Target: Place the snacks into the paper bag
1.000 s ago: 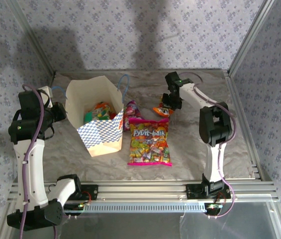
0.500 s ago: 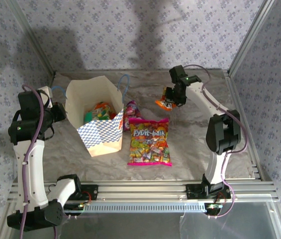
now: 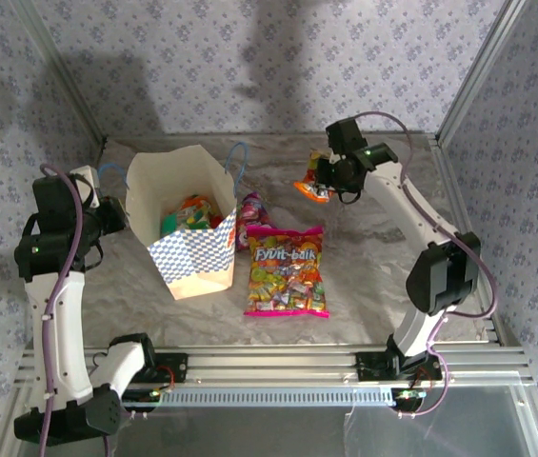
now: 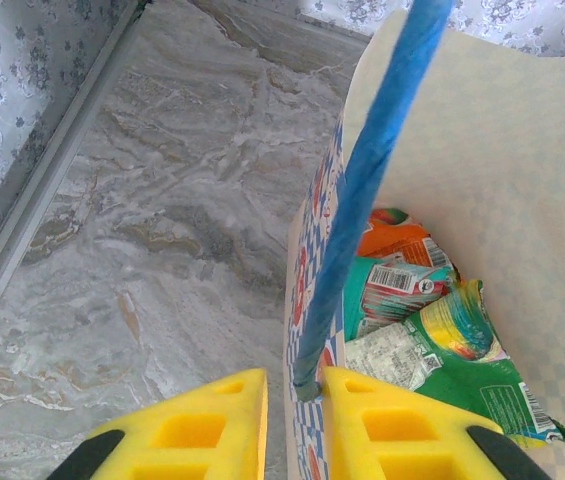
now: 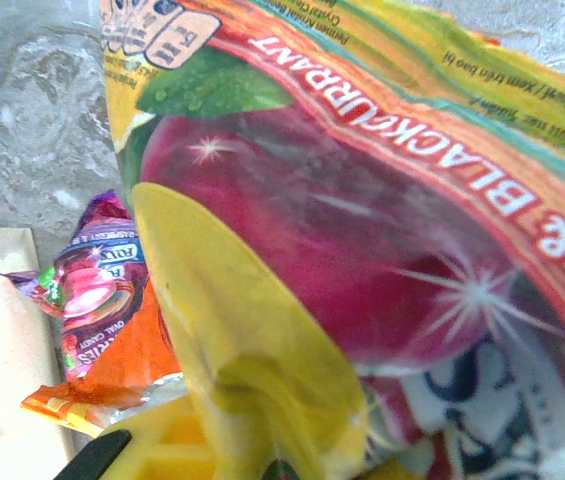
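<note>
The paper bag (image 3: 185, 249) stands open at the left with several snacks inside: a green packet (image 4: 467, 352), a teal one (image 4: 394, 290) and an orange one (image 4: 394, 238). My left gripper (image 3: 114, 211) (image 4: 294, 386) is part open around the bag's left wall at the foot of its blue cord handle (image 4: 372, 190). My right gripper (image 3: 328, 177) is shut on a red-and-orange packet (image 3: 310, 188) (image 5: 402, 250), held in the air behind the large pink bag (image 3: 288, 269). A purple packet (image 3: 252, 210) (image 5: 90, 290) lies beside the paper bag.
Metal frame rails (image 3: 459, 205) border the grey tabletop on the right and front. Patterned walls close the back and sides. The bag's second blue handle (image 3: 238, 157) arches toward the middle.
My right arm has lifted the red-and-orange packet off the table and carried it up and back. The left arm and the paper bag have not moved.
</note>
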Action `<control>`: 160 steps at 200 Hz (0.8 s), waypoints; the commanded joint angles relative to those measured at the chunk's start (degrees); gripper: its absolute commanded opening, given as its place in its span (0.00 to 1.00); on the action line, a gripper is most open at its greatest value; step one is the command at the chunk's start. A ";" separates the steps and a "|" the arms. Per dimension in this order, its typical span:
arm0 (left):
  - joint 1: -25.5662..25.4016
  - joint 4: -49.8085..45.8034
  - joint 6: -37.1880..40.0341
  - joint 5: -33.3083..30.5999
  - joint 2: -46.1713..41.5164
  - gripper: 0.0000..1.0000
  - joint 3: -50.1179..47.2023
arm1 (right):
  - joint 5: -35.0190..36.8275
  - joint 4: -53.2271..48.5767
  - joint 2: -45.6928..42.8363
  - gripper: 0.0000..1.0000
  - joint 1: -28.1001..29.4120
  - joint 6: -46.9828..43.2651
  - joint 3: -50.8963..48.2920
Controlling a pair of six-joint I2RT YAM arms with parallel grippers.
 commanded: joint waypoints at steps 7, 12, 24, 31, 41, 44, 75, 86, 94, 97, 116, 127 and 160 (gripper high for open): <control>-0.32 -1.25 0.67 0.75 -0.92 0.22 -0.18 | 1.64 -0.11 -4.29 0.18 0.80 -0.49 1.10; -0.39 -1.25 0.69 0.71 -0.99 0.22 -0.18 | 1.66 -0.08 -4.64 0.18 0.92 -0.46 1.19; -0.32 -1.21 0.74 0.76 -0.98 0.22 -0.29 | 1.84 -0.07 -5.64 0.18 1.19 -0.38 1.42; -0.34 -1.25 0.77 0.75 -1.07 0.22 -0.29 | 1.82 -0.08 -6.19 0.18 1.42 -0.39 1.61; -0.31 -1.16 0.87 0.69 -1.04 0.22 -0.27 | 1.76 -0.07 -6.90 0.18 1.76 -0.40 1.90; -0.30 -1.16 0.87 0.72 -1.08 0.22 -0.27 | 1.92 -0.09 -7.22 0.18 1.84 -0.37 1.97; -0.37 -0.89 0.83 0.76 -1.37 0.22 -0.52 | 2.39 0.26 -9.60 0.19 3.07 -0.37 2.51; -0.31 -0.82 0.95 0.76 -1.43 0.22 -0.64 | 2.70 0.39 -10.40 0.19 3.59 -0.33 2.69; -0.31 -0.79 0.96 0.76 -1.46 0.22 -0.71 | 2.84 0.52 -10.89 0.19 3.88 -0.28 2.86; -0.31 -0.73 0.96 0.76 -1.54 0.22 -0.71 | 2.90 0.49 -11.07 0.19 4.04 -0.28 2.88; -0.38 -0.46 0.95 0.98 -1.63 0.22 -0.87 | 3.86 0.64 -12.16 0.19 4.82 -0.14 3.35; -0.35 -0.38 0.96 1.01 -1.71 0.22 -0.95 | 4.14 0.70 -12.86 0.19 5.33 0.00 3.69; -0.32 -0.03 0.86 1.13 -2.12 0.22 -1.41 | 5.48 2.24 -15.02 0.19 7.77 -0.84 4.57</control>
